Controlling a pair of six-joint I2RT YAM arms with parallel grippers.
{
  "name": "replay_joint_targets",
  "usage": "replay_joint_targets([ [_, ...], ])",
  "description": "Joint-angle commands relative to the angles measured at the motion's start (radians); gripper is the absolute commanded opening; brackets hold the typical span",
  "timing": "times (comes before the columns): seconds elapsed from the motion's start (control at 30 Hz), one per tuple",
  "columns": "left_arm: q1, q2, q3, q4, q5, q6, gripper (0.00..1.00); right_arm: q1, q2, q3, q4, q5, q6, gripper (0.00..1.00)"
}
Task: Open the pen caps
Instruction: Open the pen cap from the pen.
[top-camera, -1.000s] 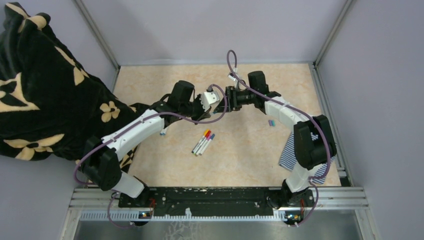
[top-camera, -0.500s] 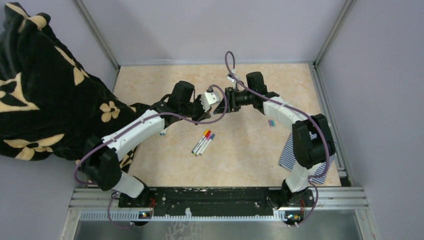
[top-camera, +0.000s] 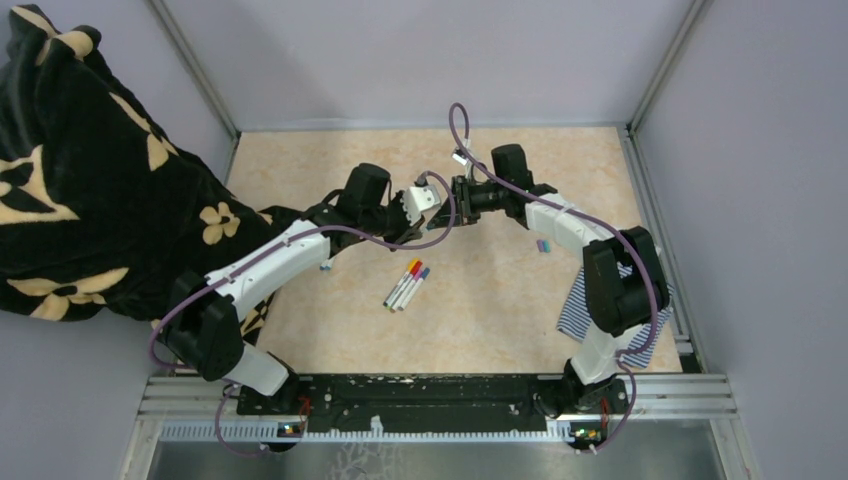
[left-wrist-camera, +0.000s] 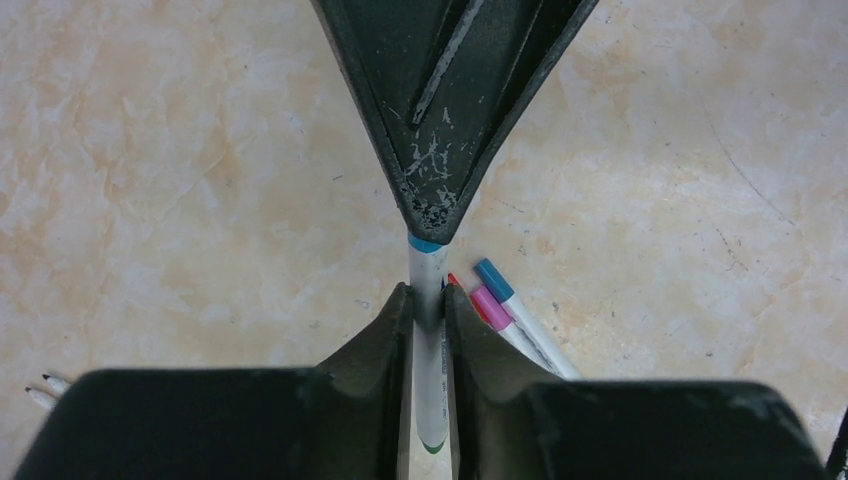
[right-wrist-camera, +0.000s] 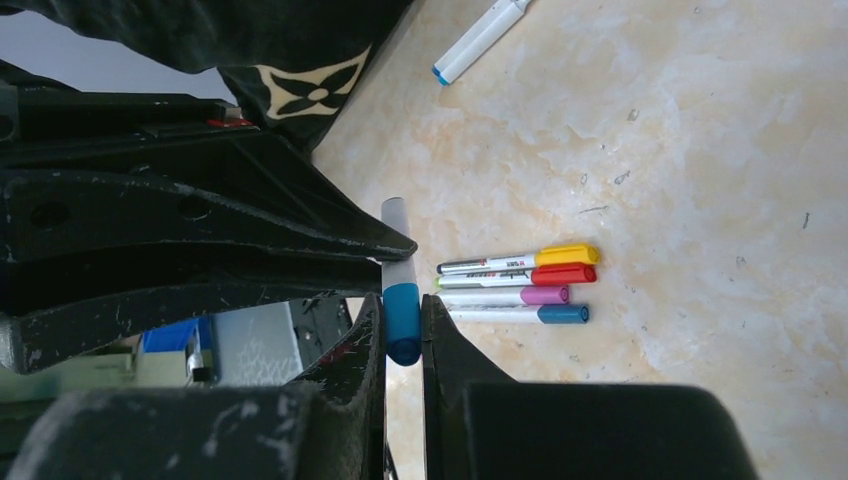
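Closed since a second ago, right claw (right-wrist-camera: 402, 305) pinches the blue cap (right-wrist-camera: 401, 322) mid-air at centre frame, left claw (left-wrist-camera: 428, 295) pinching the pen (left-wrist-camera: 430, 390) by its barrel; risk: crooked pull or weak left pinch drags the pen out, cap unopened.

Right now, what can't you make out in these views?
- Blue plastic cap: left wrist view shows only a sliver; right fingers cover it.
- White-barrelled held pen: top view, lost behind the white wrist camera.
- Loose caps: top view, too small to count.
- White pen with blue tip: right wrist view, cut by top edge.
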Motion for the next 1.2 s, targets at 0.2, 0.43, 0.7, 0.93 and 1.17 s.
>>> replay_joint_targets([
  [0.2,-0.009,-0.005,-0.024,0.016,0.012,0.011,0.55,-0.004,-0.031,0.012,0.035,-0.035,-0.029,0.00],
  [0.43,-0.009,0.004,-0.031,0.019,0.001,0.017,0.52,-0.036,-0.052,-0.004,0.077,-0.085,0.011,0.00],
  [0.7,-0.009,0.017,-0.033,0.025,-0.003,0.012,0.46,-0.043,-0.053,-0.010,0.103,-0.142,0.036,0.00],
  [0.93,-0.010,0.017,-0.038,0.031,-0.005,0.009,0.26,-0.045,-0.054,-0.014,0.113,-0.149,0.043,0.00],
  [1.17,-0.011,0.016,-0.050,0.052,-0.052,0.003,0.00,-0.057,-0.053,-0.013,0.107,-0.138,0.040,0.00],
])
